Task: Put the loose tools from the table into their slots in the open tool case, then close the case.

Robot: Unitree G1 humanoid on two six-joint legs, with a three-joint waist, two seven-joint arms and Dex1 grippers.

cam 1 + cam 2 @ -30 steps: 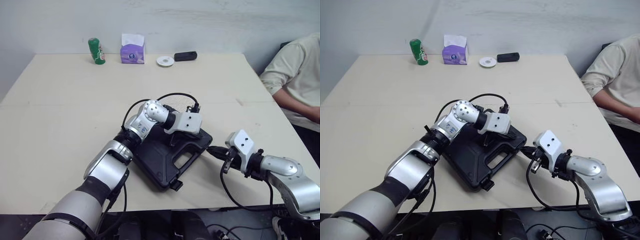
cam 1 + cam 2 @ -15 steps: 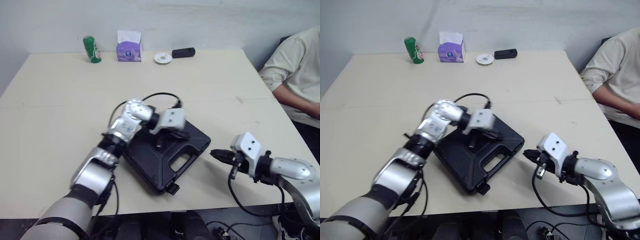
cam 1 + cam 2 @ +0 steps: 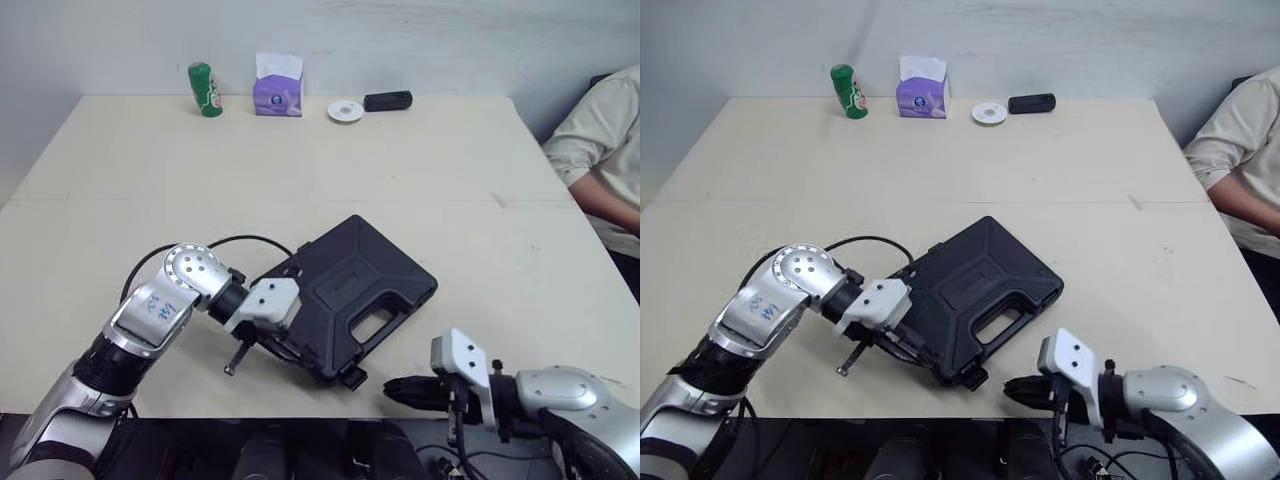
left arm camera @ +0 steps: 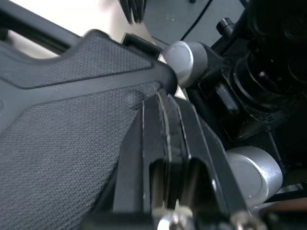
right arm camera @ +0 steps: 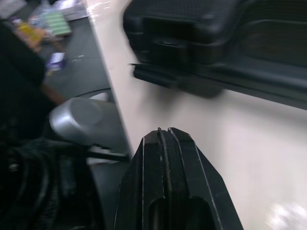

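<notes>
The black tool case (image 3: 350,295) lies closed and slantwise on the table, its handle cut-out toward the front edge. My left gripper (image 3: 282,342) is low at the case's near left edge, shut with nothing between its fingers (image 4: 165,124), which rest against the textured shell (image 4: 62,143). My right gripper (image 3: 395,392) hovers at the table's front edge, right of the case's front latch (image 3: 350,378) and apart from it. It is shut and holds nothing, fingertips (image 5: 163,139) pointing at the case's corner (image 5: 182,43).
Along the far edge of the table (image 3: 150,200) stand a green can (image 3: 205,89), a purple tissue box (image 3: 278,92), a white disc (image 3: 345,111) and a small black device (image 3: 388,100). A person (image 3: 605,150) sits at the table's right side.
The camera has shifted. My left gripper came across the case to its near left edge. My right gripper drew back from the case's right side to the front table edge.
</notes>
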